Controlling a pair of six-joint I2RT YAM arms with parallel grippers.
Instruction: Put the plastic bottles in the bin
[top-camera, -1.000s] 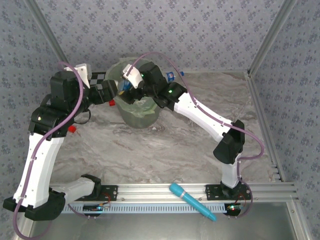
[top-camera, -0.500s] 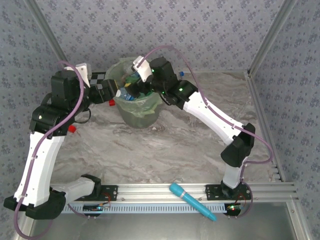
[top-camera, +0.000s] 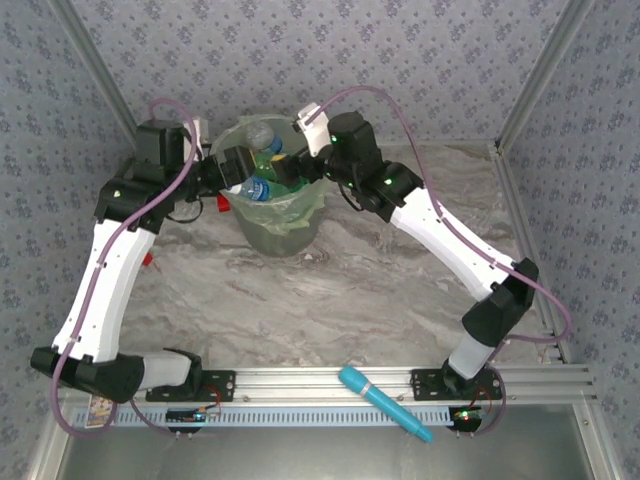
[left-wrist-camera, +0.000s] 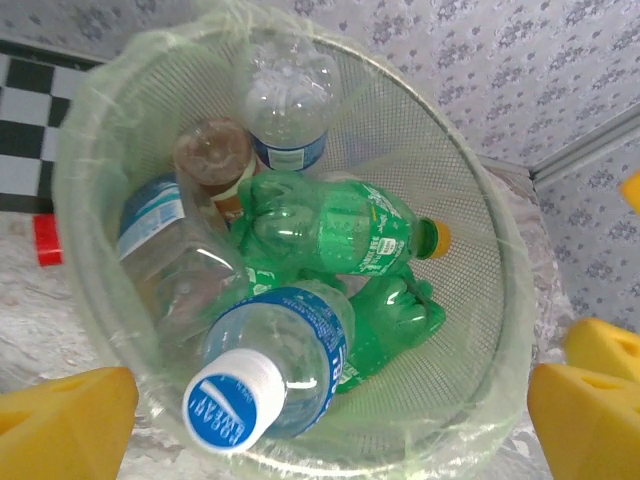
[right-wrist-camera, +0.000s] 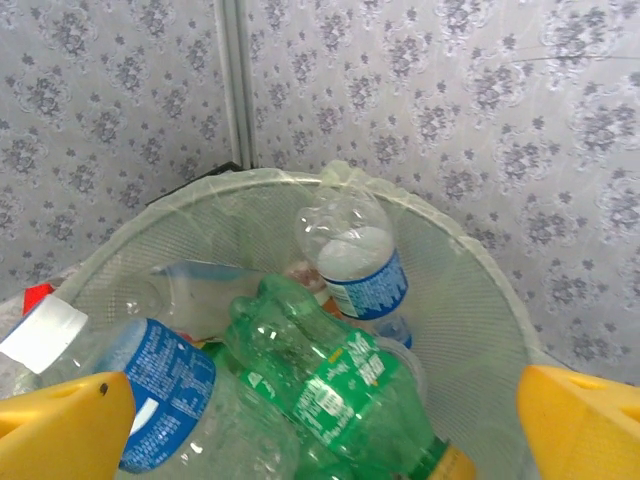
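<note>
The bin (top-camera: 282, 236), a pale-green mesh bucket with a liner bag, stands at the back of the table. Several plastic bottles lie inside it. On top is a clear bottle with a blue label and a white-and-blue cap (left-wrist-camera: 270, 360); under it lie a green bottle with an orange cap (left-wrist-camera: 335, 232), a second green bottle (left-wrist-camera: 400, 318) and a clear blue-labelled bottle (right-wrist-camera: 355, 262). My left gripper (top-camera: 226, 170) hangs open over the bin's left rim. My right gripper (top-camera: 300, 170) hangs open over its right rim. Both grippers (left-wrist-camera: 330, 405) (right-wrist-camera: 320, 425) hold nothing.
A cyan pen-shaped stick (top-camera: 385, 402) lies on the front rail. A small red block (top-camera: 222, 205) sits just left of the bin, near a checkerboard sheet (left-wrist-camera: 30, 130). Patterned walls close the back and both sides; open marble tabletop lies in front of the bin.
My left arm has swung down and in, bringing its gripper over the bin's left rim. My right gripper has drawn back to the right rim. The blue-labelled bottle now lies on top.
</note>
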